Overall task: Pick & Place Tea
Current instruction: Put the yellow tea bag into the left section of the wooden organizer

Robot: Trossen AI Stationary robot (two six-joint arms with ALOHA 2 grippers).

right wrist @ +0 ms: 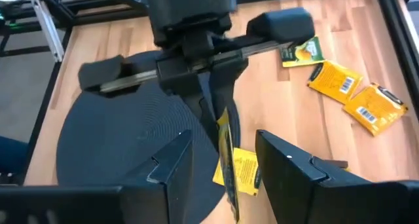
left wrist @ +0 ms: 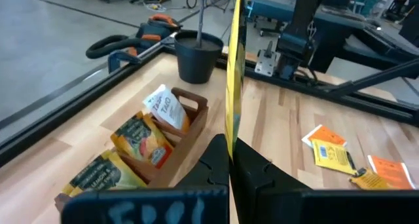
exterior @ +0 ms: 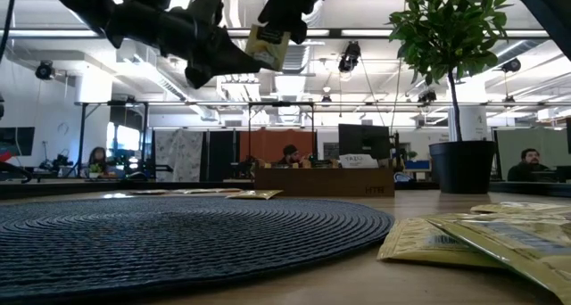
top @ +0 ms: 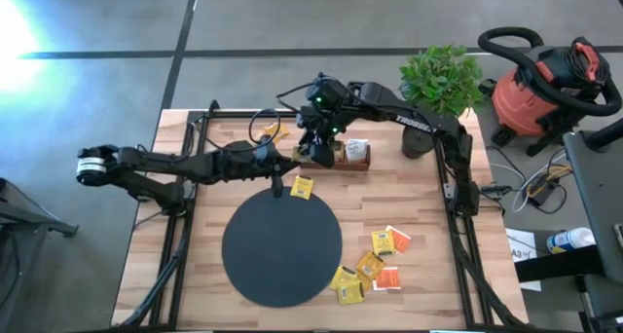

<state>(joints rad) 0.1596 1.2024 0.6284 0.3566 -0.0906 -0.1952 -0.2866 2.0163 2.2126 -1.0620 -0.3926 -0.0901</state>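
Left wrist view: shows the left tool (left wrist: 230, 152) pinched tight on one yellow tea sachet (left wrist: 232, 67), held up on its thin edge in the air. Right wrist view: shows the right tool (right wrist: 226, 164) opened partway, with one finger on each side of that same sachet and no clear touch on it. Hangs high above the far edge of the black disc (top: 282, 245), close to the wooden tray (top: 336, 158).

Looks like a hand-over of one sachet from the left tool to the right tool, or else a lift on the way to the tray. Cannot tell which for sure. Calls next for a gentle squeeze by the right tool on the flat sides, with no let-go by the left tool until the grip is safe. Then calls for a short carry to the tray.

Finds more tea nearby: one yellow sachet (top: 303, 185) flat on the disc edge under the tools, and a loose bunch (top: 375, 265) of yellow and orange ones on the surface (top: 195, 275) beside the disc. Finds a few sachets already standing in the tray.

Needs care, because both tools crowd the same small spot and could bump. Also has a potted plant (top: 438, 80) near the tray, and a red vacuum (top: 545, 90) off the surface, well apart.
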